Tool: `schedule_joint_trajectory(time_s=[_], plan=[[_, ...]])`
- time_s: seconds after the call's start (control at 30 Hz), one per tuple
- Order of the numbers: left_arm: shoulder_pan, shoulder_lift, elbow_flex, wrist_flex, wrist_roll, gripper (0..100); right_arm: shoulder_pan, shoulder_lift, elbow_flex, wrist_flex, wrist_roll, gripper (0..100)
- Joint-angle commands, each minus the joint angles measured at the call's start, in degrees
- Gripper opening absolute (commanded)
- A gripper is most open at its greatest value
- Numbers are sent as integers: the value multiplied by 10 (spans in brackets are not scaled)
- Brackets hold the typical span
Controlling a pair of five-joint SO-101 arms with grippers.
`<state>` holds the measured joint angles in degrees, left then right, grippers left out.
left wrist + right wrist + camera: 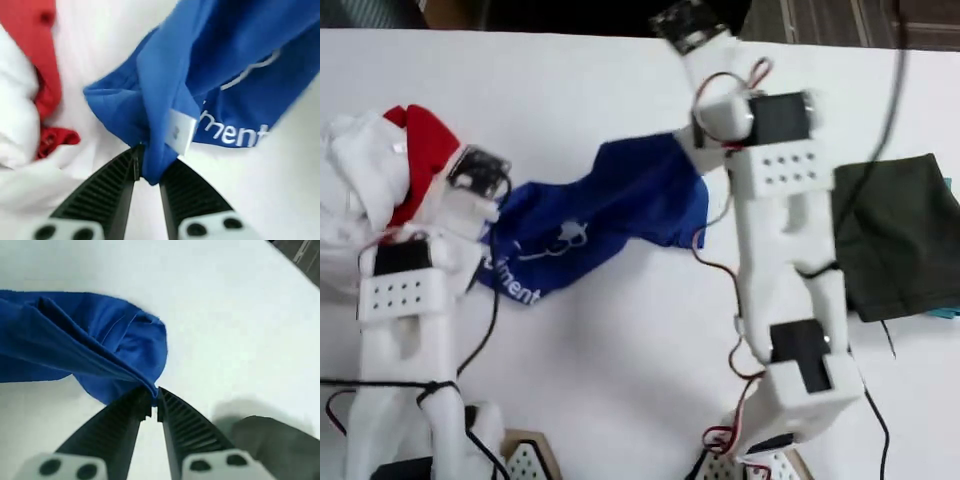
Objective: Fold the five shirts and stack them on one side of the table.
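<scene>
The blue shirt lies slack across the middle of the white tabletop. It looks soft, light and floppy, so it is best held by its edges. The left gripper is pinched tight on its left end, and the right gripper on its upper-right end.

White plastic shells clad the left arm and the right arm, blocky segments with rows of small round holes. Black servo motors sit boxed in at the joints, and thin red and black cables loop alongside. The left end effector and the right end effector each show two black, ribbed, tapering fingers on a white base with dark screw holes.
</scene>
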<state>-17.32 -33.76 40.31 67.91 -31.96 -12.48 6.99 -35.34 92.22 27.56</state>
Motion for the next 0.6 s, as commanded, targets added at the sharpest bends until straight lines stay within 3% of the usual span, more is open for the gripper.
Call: schedule_joint_trajectory(time_s=[0.0,0.13,0.33,0.57], plan=[[21,-11,-165,103,-17,27,19,-81,-25,-31,35,20],[25,-11,-283,185,-43,27,15,-175,-25,-44,82,20],[24,-11,-414,300,-51,27,18,-308,-21,-42,85,20],[21,-34,-488,343,-49,27,19,-394,-25,-58,90,20]])
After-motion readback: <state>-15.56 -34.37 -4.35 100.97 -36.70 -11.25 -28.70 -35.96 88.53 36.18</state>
